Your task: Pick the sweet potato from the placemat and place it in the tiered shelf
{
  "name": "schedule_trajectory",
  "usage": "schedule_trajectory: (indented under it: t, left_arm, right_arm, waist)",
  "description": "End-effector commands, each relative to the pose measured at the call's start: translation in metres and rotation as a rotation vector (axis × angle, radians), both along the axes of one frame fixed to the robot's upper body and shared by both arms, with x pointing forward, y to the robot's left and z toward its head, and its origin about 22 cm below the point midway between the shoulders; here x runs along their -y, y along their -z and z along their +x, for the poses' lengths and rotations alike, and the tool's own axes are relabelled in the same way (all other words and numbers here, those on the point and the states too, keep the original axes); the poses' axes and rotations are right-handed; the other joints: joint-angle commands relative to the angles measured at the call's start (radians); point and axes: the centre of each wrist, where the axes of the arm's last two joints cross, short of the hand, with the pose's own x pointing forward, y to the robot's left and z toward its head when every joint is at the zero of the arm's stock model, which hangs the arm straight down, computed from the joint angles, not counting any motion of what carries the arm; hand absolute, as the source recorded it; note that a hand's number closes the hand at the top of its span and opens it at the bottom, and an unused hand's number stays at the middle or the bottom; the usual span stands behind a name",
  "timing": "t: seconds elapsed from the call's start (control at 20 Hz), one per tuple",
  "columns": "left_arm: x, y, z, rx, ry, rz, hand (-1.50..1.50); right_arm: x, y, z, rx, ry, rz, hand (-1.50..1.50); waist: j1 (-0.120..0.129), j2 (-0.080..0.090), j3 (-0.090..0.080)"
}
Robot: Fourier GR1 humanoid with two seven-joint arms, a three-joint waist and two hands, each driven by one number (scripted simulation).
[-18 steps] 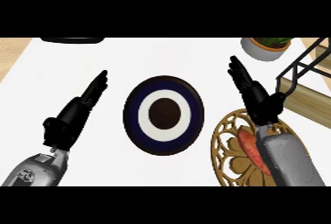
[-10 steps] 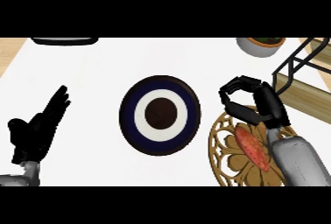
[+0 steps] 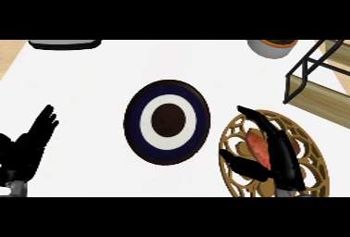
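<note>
Two robot hands are seen entering from the lower edge of the view. The right robot hand [image 3: 277, 152] is stretched out over the round gold placemat [image 3: 309, 147] on the white surface [image 3: 96, 88], its fingers extended and pointing up and to the left, with the thumb [image 3: 239, 162] spread apart to the left. The orange sweet potato [image 3: 258, 147] is seen lying on the placemat in the gap between thumb and fingers, not yet enclosed. The left robot hand [image 3: 27, 148] is held open at the lower left, fingers straight and raised, resting. A plate [image 3: 166, 121] with dark blue, white and brown rings is set between the two hands. The tiered shelf [image 3: 315, 78], black-framed with wooden boards, is placed at the upper right, apart from the placemat. A grey bowl [image 3: 272, 47] is found at the top edge.
</note>
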Motion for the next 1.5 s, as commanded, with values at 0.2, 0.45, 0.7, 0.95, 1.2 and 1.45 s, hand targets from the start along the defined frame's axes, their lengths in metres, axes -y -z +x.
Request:
schedule_trajectory:
  t: [0.2, 0.45, 0.7, 0.95, 1.2, 1.45]
  left_arm:
    - [-0.023, -0.002, -0.003, -0.018, -0.006, -0.006, 0.0]
    - [-0.009, -0.001, 0.0, 0.005, 0.002, 0.003, 0.0]
    - [-0.002, 0.01, 0.002, 0.006, 0.019, -0.006, 0.0]
    - [-0.001, -0.004, 0.005, 0.001, 0.016, 0.003, 0.0]
    - [-0.003, 0.006, -0.001, 0.0, 0.027, -0.022, 0.0]
    - [0.009, -0.003, 0.006, -0.01, 0.007, -0.001, 0.0]
  right_arm:
    - [0.01, -0.038, -0.035, -0.083, 0.164, -0.429, -1.5]
    - [0.006, -0.068, -0.04, -0.283, 0.149, -0.662, -1.5]
    - [0.006, -0.066, -0.032, -0.505, 0.026, -0.953, -1.5]
    - [-0.022, -0.089, -0.035, -0.549, 0.012, -1.046, -1.5]
    - [0.002, -0.093, -0.011, -0.592, 0.012, -1.096, -1.5]
    - [0.002, -0.069, 0.013, -0.608, -0.006, -1.069, -1.5]
  waist:
    - [-0.012, -0.004, -0.003]
    - [0.009, 0.001, -0.001]
    - [0.025, 0.009, -0.002]
    - [0.022, 0.004, 0.001]
    - [0.016, 0.005, 0.002]
    - [0.018, 0.005, 0.003]
